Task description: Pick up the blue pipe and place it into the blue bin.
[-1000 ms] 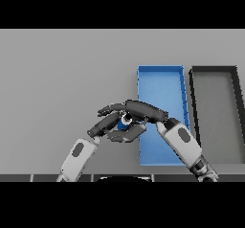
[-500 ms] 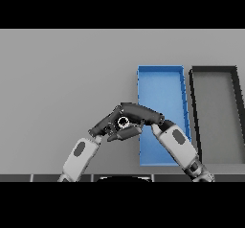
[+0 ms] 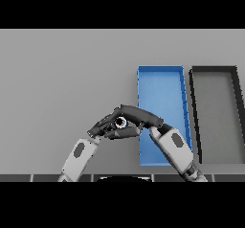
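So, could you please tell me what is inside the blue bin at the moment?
The blue bin shows only its bare blue floor; no pipe lies in it. The right hand and forearm cover its lower right part, so that corner cannot be checked.

Bare grey worktop [image 3: 62, 78] fills the frame's left and top; the shallow blue rectangular bin [image 3: 160, 70] and dark rectangular tray [image 3: 214, 69] crowd the right
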